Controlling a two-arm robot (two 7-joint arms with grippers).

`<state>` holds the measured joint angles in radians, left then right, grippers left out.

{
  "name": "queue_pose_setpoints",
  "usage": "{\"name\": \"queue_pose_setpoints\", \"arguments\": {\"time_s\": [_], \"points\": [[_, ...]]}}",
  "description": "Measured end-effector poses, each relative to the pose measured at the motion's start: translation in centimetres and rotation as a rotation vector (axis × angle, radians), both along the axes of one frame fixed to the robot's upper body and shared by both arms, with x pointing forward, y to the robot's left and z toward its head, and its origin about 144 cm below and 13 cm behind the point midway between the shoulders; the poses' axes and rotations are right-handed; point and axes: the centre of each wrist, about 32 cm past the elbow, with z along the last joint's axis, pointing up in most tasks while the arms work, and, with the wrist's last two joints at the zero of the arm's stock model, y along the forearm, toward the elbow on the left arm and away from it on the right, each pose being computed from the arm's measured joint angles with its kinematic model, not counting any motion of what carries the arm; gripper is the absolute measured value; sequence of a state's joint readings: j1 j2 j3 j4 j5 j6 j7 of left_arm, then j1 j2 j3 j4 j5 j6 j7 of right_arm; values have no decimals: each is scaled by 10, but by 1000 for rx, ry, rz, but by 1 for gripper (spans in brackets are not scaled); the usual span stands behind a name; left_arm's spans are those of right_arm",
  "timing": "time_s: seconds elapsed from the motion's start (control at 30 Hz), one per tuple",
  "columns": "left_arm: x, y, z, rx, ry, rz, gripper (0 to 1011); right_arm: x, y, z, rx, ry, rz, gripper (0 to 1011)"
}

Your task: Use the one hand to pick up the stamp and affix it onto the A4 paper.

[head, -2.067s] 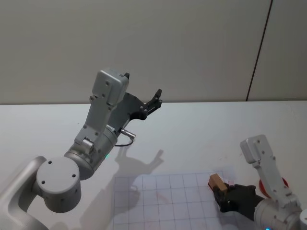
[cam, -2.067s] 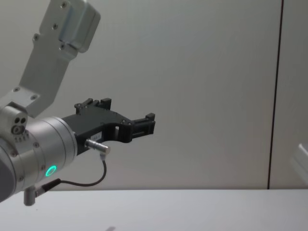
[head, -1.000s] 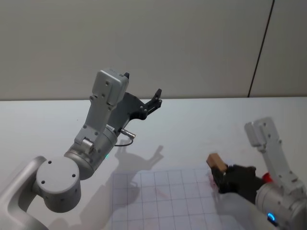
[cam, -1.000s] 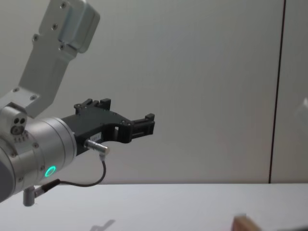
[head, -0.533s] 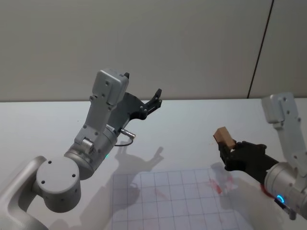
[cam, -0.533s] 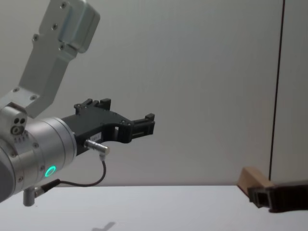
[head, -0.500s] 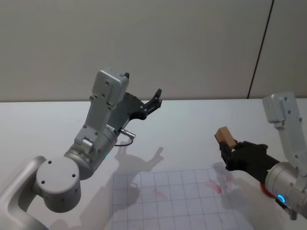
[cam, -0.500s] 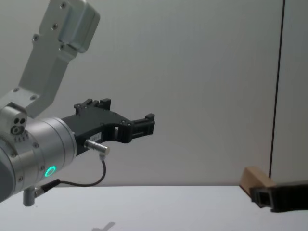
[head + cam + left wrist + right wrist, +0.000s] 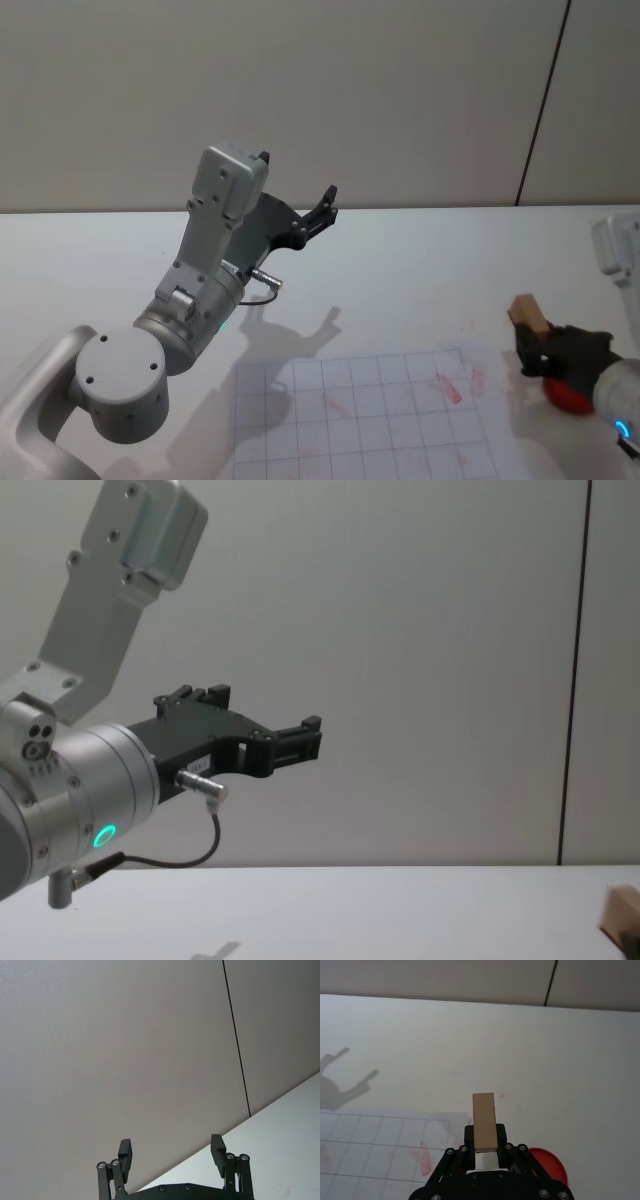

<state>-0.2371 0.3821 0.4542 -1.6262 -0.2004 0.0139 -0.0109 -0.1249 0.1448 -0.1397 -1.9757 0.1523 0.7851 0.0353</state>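
While clamped upright between right gripper (image 9: 485, 1146) jaws, stamp (image 9: 484, 1122) is held off paper (image 9: 360, 420), beside red pad (image 9: 566, 394). Left gripper (image 9: 173, 1156) parked high, jaws spread wide, empty.

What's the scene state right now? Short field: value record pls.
right gripper: shut on the stamp, raised off the table, to the right of the paper
stamp: wooden block, sticking out past the jaws
A4 paper: gridded sheet flat on the white table; red marks near its right edge
red disc: on the table below the right gripper
left gripper: open, held high, idle
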Motion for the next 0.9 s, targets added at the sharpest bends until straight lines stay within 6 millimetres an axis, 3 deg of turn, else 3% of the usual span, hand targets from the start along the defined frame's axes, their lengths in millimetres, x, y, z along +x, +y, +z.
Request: {"name": "queue_pose_setpoints", "arguments": {"time_s": [0.4,0.9], "points": [[0,0,0,0,0,0,1001,1,-18,-20,-50,78,-99,218],[0,0,0,0,0,0,1001,4,-23,-31,-63,123,-107,218]]}}
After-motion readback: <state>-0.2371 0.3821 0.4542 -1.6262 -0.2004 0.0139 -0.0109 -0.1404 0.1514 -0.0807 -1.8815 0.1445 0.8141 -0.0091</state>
